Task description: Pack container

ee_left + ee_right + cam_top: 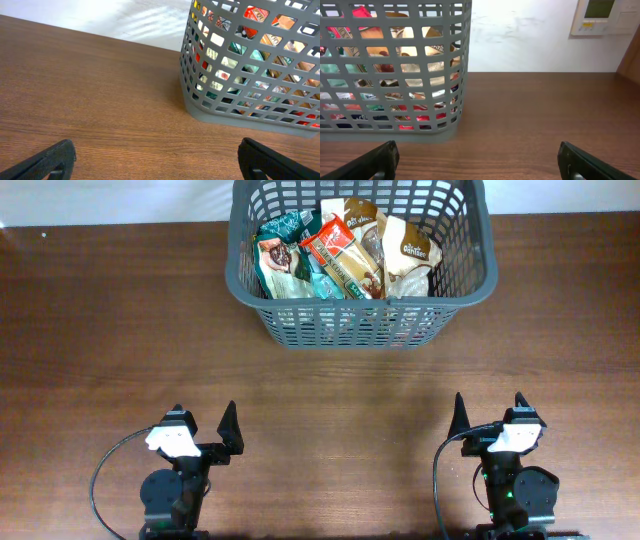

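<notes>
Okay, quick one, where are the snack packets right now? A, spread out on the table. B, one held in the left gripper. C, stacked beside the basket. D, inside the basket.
D: the overhead view shows the snack packets all sitting inside the basket, while the left gripper and the right gripper are open and hold nothing.

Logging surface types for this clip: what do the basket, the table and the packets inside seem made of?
Basket: moulded plastic, apparently; matt grey, even lattice slots, thick rim. Table: wood or wood-look laminate; dark brown grain lines, slight sheen. Packets: probably plastic film or foil; glossy, creased, printed.
</notes>
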You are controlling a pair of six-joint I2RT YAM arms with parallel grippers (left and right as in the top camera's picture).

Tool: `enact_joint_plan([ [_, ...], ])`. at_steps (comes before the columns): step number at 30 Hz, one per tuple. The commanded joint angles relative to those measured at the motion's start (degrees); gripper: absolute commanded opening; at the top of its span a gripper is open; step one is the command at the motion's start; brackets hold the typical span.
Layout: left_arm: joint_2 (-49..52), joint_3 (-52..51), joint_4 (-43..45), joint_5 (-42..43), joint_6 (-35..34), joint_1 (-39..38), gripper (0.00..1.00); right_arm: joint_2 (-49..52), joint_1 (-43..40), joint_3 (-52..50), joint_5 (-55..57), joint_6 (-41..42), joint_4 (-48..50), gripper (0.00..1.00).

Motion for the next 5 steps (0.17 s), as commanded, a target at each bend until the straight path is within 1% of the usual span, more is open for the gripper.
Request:
enact_joint_plan([
  [1, 0.1, 0.0, -0.6, -0.8, -0.3, -0.2, 0.99, -0.6, 0.4, -0.3, -0.1, 0.1, -0.5, 0.99],
  [5, 0.1, 0.0, -0.6, -0.8, -0.3, -0.2, 0.99, -0.6, 0.4, -0.3, -0.1, 0.1, -0.5, 0.99],
])
